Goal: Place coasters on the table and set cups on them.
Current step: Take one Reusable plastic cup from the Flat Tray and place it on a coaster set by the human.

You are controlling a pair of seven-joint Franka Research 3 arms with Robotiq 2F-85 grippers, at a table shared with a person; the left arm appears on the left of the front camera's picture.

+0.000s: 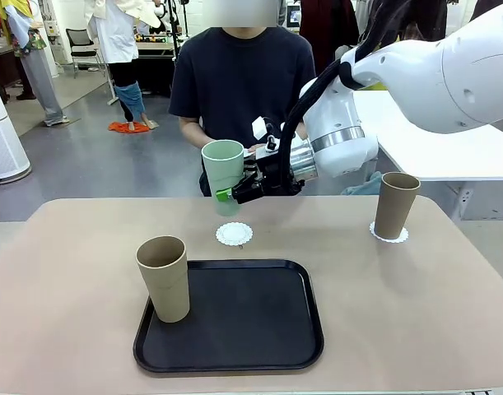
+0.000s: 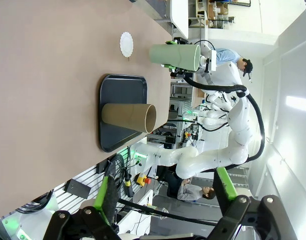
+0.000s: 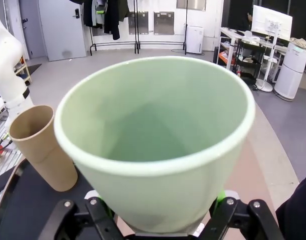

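Note:
My right gripper (image 1: 235, 191) is shut on the mint green cup (image 1: 223, 174) and holds it upright in the air, just above and behind a bare white coaster (image 1: 234, 234) on the beige table (image 1: 70, 247). In the right wrist view the green cup (image 3: 158, 145) sits between the fingers (image 3: 224, 200). One tan cup (image 1: 395, 206) stands on a coaster (image 1: 388, 235) at the right. The other tan cup (image 1: 164, 278) stands on the black tray's left edge. My left gripper (image 2: 165, 200) is open and holds nothing, off the table's side. A third coaster is out of view.
The black tray (image 1: 243, 321) lies near the table's front edge, in the middle. A person in a dark shirt (image 1: 243, 74) stands at the far side, just behind the green cup. A white table (image 1: 449, 148) is at the back right.

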